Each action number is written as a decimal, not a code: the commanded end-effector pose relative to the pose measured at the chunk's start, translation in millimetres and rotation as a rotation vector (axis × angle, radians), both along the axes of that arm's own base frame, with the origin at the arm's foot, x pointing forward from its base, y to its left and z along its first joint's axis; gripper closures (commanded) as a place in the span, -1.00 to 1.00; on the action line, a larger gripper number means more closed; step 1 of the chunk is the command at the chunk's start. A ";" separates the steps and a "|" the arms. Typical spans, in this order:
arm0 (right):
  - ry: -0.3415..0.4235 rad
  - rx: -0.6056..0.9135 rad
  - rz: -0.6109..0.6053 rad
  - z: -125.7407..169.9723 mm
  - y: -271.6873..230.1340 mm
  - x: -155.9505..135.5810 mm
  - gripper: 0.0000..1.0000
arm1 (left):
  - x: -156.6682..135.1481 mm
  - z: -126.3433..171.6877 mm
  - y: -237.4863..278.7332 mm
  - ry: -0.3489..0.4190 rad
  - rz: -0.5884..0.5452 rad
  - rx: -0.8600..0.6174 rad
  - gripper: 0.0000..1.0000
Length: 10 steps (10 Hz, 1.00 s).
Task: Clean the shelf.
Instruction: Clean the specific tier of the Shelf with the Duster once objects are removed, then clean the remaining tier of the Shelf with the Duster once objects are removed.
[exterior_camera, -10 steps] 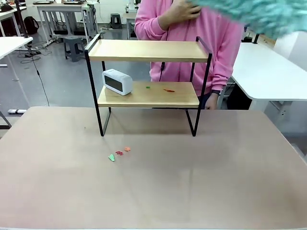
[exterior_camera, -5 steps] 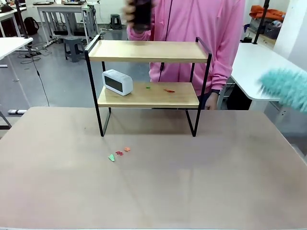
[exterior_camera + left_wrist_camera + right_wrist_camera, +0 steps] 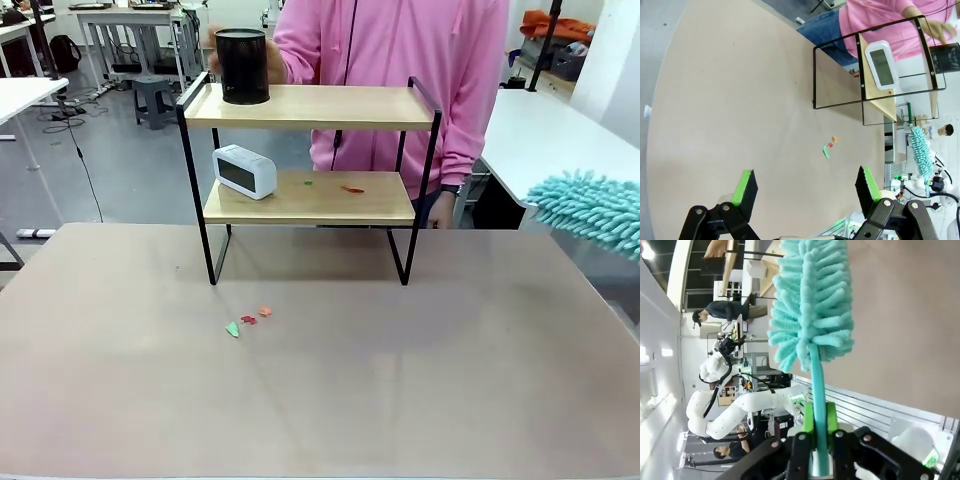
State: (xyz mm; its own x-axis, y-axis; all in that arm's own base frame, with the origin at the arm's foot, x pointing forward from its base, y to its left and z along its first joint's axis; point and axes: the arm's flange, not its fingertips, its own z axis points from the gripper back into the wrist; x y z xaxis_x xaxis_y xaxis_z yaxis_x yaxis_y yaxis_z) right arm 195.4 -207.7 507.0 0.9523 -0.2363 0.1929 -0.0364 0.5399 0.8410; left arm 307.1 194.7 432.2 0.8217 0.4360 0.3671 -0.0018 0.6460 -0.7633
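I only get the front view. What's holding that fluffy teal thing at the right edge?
Observer: The right wrist view shows the right end effector shut on the duster.
Operator: Is the other arm carrying anything?
Observer: No. In the left wrist view the left end effector is open and empty, above the table.

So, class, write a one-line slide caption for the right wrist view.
Right gripper shut on a fluffy teal microfibre duster, beige tabletop behind it.
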 end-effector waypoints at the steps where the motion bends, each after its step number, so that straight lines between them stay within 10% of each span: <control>1: -0.035 0.010 0.014 1.9 0.2 -0.1 0.75 | -0.7 -0.8 -0.4 -0.024 -0.010 -0.001 -1.00; 10: -0.035 0.010 0.014 1.9 0.2 -0.1 0.75 | -0.7 -0.8 -0.4 -0.024 -0.010 -0.001 -1.00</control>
State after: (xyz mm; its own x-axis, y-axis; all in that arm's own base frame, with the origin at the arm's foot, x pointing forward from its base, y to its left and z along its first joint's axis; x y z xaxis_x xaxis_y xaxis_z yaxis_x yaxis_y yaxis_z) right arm 193.4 -207.9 509.3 0.9505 -0.2353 0.2028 -0.0456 0.5399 0.8405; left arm 307.1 194.7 432.2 0.8217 0.4360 0.3671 -0.0017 0.6460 -0.7633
